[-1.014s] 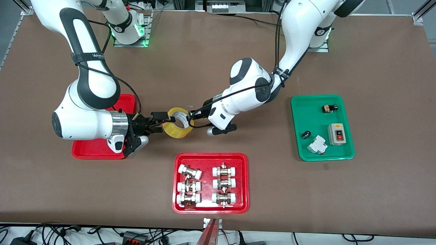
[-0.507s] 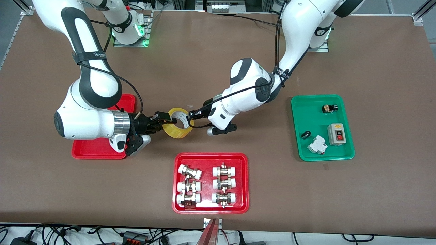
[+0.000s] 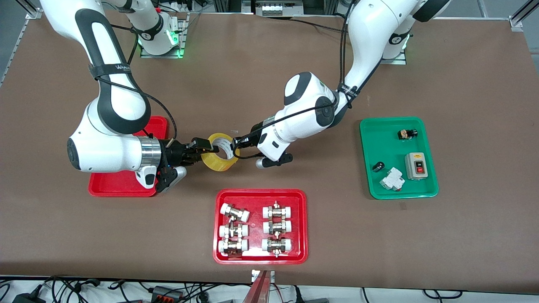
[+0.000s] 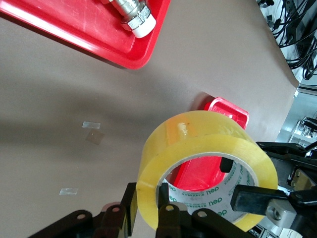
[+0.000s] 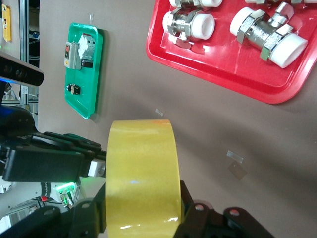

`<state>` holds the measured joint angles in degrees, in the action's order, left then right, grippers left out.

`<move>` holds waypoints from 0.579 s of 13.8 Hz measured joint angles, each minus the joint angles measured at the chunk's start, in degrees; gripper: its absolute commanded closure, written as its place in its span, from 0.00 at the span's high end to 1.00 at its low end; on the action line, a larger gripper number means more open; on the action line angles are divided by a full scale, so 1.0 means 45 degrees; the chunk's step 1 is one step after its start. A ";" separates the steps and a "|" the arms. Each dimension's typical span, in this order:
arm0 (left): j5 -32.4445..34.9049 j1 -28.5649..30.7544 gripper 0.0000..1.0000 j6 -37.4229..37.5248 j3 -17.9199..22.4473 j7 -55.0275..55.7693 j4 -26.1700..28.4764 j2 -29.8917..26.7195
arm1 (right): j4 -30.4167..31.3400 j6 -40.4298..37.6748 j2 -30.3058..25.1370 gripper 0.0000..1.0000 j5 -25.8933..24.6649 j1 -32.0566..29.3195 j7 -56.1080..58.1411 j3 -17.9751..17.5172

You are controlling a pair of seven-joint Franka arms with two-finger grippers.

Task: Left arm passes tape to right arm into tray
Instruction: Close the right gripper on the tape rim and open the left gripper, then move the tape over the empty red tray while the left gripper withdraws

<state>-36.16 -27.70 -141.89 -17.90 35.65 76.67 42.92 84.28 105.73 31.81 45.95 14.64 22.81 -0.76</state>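
Observation:
The yellow tape [image 3: 219, 163] hangs in the air over the bare table, between the plain red tray [image 3: 113, 188] and the tray of fittings. My left gripper [image 3: 237, 147] is shut on the roll's wall, one finger inside the ring and one outside, as the left wrist view shows [image 4: 147, 204]. My right gripper [image 3: 205, 149], on the arm with the silver ring, is shut across the roll's two flat sides [image 5: 142, 198]. The tape fills part of the left wrist view [image 4: 198, 134] and the right wrist view [image 5: 141, 158]. The tray lies under the right arm's wrist and shows past the roll [image 4: 229, 110].
A red tray of white-capped metal fittings [image 3: 261, 194] lies nearer the front camera than the tape; it also shows in the right wrist view [image 5: 223, 69]. A green tray [image 3: 365, 155] with electrical parts lies toward the left arm's end.
My right gripper moved in toward the tape and closed its fingers on the roll. The left gripper and the tape have stayed in place.

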 measured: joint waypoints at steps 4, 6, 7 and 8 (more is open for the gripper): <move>0.0014 0.0252 1.00 -0.0115 0.0100 -0.0509 -0.0290 -0.0009 | 0.0001 0.0005 0.0059 0.14 -0.0002 -0.0015 0.0000 0.0038; 0.0015 0.0759 1.00 -0.0006 0.0101 -0.0955 -0.0391 -0.0137 | 0.0000 0.0006 0.0061 0.14 -0.0002 -0.0018 0.0000 0.0043; 0.0021 0.1030 1.00 0.0348 0.0112 -0.1142 -0.0410 -0.0299 | 0.0001 0.0006 0.0061 0.14 -0.0002 -0.0019 0.0000 0.0049; 0.0088 0.1391 1.00 0.1148 0.0126 -0.1402 -0.0444 -0.0529 | 0.0000 0.0006 0.0061 0.14 -0.0002 -0.0022 0.0000 0.0055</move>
<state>-35.77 -21.44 -136.73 -17.33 29.34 74.68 40.54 84.28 105.75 32.08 45.94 14.54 22.81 -0.52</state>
